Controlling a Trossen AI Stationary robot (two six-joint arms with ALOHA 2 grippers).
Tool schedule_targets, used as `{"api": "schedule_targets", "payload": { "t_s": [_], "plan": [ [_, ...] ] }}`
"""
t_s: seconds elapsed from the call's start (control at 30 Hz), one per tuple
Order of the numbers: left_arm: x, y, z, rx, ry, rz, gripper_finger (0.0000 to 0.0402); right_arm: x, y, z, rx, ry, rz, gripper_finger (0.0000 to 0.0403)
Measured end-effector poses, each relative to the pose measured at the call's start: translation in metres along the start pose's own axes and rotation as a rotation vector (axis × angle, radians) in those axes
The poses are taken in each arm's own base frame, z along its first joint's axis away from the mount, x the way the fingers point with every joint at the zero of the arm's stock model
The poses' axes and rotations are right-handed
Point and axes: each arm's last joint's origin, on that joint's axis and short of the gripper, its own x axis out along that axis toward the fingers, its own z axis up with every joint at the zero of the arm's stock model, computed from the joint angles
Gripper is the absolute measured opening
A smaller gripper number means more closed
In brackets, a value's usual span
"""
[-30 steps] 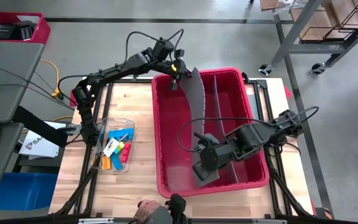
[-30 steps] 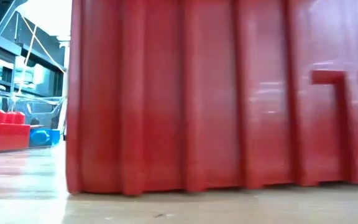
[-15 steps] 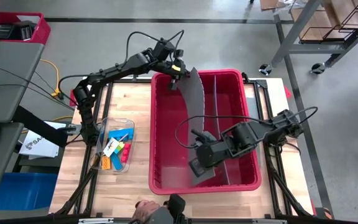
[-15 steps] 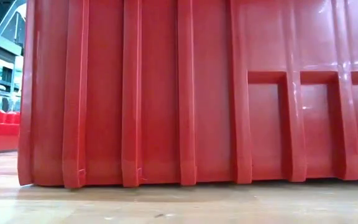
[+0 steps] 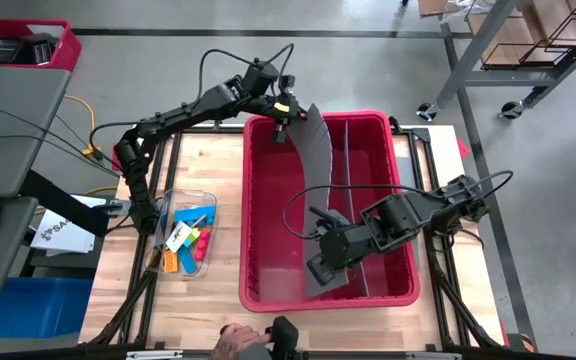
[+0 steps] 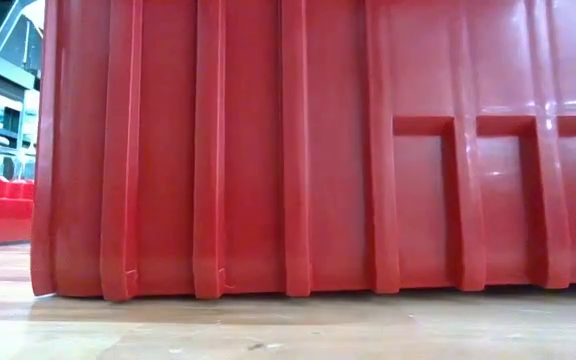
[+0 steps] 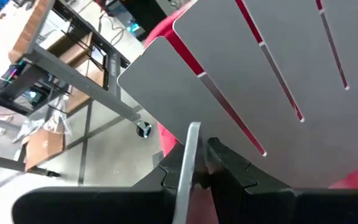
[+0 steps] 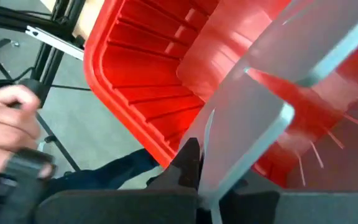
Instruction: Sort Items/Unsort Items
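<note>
A: From above, what do you have?

B: Both my arms are on the grey divider (image 5: 313, 170) in the red bin (image 5: 268, 200). The left gripper (image 5: 283, 125) pinches its far end at the bin's back rim; the right gripper (image 5: 320, 272) is clamped on the near end, high above the table. I judge that I hold both ends so the long panel cannot twist. The items (image 5: 190, 243) sit in the clear tray (image 5: 208, 200) left of the bin, untouched.

A: Low view?

B: Mostly the bin's ribbed wall (image 6: 268, 150).

A: Wrists?

B: On the left wrist, my fingers (image 7: 191, 163) are closed on the slotted panel's (image 7: 241, 81) edge. On the right wrist, the panel (image 8: 260, 130) is gripped too, and a person's hand (image 8: 8, 127) shows beyond the bin.

A: Changes?

B: Over the last second the bin has slid left and squared up, and my right gripper has barely moved.
</note>
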Motion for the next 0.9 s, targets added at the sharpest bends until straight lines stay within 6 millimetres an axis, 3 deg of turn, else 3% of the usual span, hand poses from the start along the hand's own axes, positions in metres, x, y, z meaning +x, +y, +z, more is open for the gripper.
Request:
{"api": "schedule_targets", "payload": {
  "t_s": [0.37, 0.9],
  "plan": [
    [-0.037, -0.01, 0.007, 0.052, 0.094, -0.098, 0.0041, -0.001, 0.006, 0.003, -0.065, 0.018, 0.074, 0.0],
    [-0.096, -0.007, 0.031, 0.023, 0.129, 0.067, 0.005, -0.001, 0.005, 0.007, -0.083, -0.072, 0.054, 0.0]
  ]
}}
